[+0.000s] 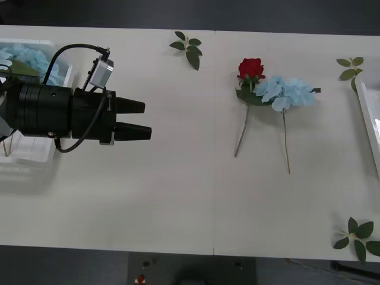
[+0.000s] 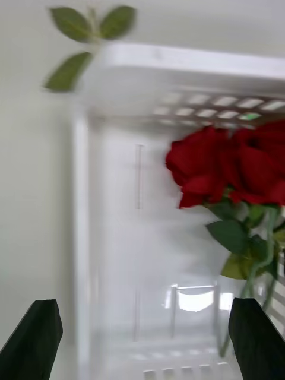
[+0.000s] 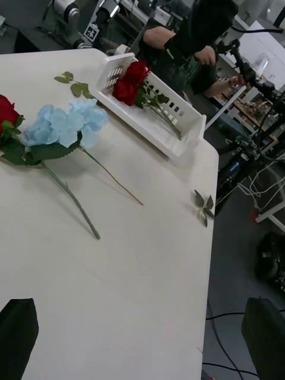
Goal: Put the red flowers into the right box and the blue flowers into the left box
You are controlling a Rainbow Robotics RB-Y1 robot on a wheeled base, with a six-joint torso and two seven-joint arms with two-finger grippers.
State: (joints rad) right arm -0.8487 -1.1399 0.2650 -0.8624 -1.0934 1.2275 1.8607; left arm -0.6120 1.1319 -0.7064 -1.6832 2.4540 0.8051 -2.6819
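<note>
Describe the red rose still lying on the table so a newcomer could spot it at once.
Start at the white table and look between the left gripper and the right box. Two flowers lie there with heads touching. The red rose is the one nearer the left gripper, its deep red head against the pale blue flower.

A rose (image 1: 250, 69) and a hydrangea stem (image 1: 287, 92) lay touching at table (image 1: 178, 196) centre-right. The left box (image 1: 35, 155) sat far left, the right box (image 1: 369, 119) far right, holding roses (image 3: 132, 82).
</note>
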